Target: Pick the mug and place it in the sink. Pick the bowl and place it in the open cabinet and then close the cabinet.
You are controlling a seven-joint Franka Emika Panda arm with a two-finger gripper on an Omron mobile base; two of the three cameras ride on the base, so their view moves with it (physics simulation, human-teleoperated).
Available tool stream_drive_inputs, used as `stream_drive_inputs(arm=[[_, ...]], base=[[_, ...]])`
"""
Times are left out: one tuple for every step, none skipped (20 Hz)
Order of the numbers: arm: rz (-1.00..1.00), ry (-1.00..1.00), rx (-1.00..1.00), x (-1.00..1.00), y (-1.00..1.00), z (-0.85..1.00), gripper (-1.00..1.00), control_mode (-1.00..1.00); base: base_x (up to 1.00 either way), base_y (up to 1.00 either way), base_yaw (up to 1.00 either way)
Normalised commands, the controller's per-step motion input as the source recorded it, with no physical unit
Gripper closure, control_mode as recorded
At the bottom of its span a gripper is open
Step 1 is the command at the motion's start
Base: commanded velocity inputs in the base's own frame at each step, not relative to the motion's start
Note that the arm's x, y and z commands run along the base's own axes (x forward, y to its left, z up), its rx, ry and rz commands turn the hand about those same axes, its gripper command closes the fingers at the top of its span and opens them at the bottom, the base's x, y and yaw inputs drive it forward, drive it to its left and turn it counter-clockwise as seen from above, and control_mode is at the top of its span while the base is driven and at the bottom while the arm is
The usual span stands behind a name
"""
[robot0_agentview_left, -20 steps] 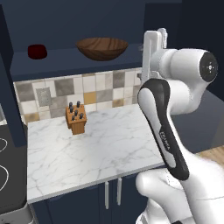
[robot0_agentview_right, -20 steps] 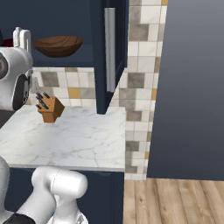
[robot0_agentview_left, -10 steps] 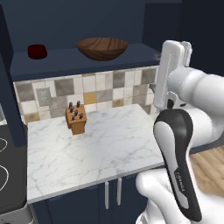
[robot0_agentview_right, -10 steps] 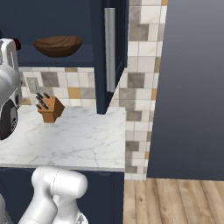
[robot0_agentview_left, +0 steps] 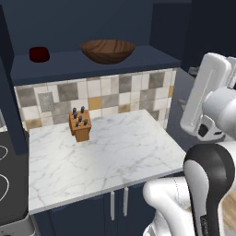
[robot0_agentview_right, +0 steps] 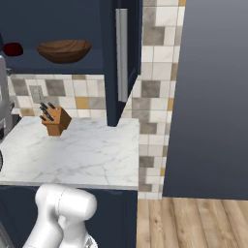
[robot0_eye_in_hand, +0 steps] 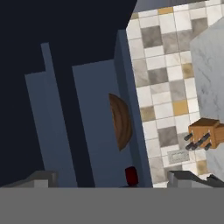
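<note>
bowl [robot0_agentview_left: 108,50] resting on the dark shelf of the open cabinet [robot0_agentview_left: 92,64] at the upper middle of the left base view, beside a small dark red thing [robot0_agentview_left: 39,54] at upper left and above the knife block [robot0_agentview_left: 79,124] on the marble counter [robot0_agentview_left: 106,156]. judged to be in the last step, closing the cabinet: gripper [robot0_eye_in_hand: 113,181] empty with jaws spread wide, bowl seen edge-on at the centre of the hand view. next move likely calls for reaching the door [robot0_agentview_right: 127,53] with its silver bar handle [robot0_agentview_right: 121,53] at upper middle of the right base view and swinging it shut.

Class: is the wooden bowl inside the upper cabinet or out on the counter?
Inside: the bowl sits upright on the cabinet shelf.
</note>
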Motion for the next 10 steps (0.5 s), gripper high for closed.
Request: stream_drive_inputs(arm=[[-0.09,0.00,0.07,-0.70,-0.31,0.12,-1.00,-1.00],[-0.11,0.02,0.09,-0.59,-0.36,0.12,-1.00,-1.00],[-0.11,0.07,0.10,-0.54,-0.39,0.13,-1.00,-1.00],[-0.11,0.10,0.11,-0.51,-0.45,0.14,-1.00,-1.00],[-0.09,0.11,0.11,-0.51,-0.51,0.23,-1.00,-1.00],[-0.07,0.11,0.08,-0.54,-0.44,0.30,-1.00,-1.00],[-0.05,0.11,0.07,-0.58,-0.43,0.38,-1.00,-1.00],[-0.02,0.10,0.05,-0.55,-0.36,0.42,-1.00,-1.00],[-0.01,0.08,0.04,-0.51,-0.35,0.44,-1.00,-1.00],[0.00,0.09,0.03,-0.29,-0.32,0.27,-1.00,-1.00]], base=[[0.00,0.00,0.00],[0.00,0.00,0.00],[0.00,0.00,0.00],[0.00,0.00,0.00],[0.00,0.00,0.00],[0.00,0.00,0.00],[0.00,0.00,0.00],[0.00,0.00,0.00],[0.00,0.00,0.00],[0.00,0.00,0.00]])
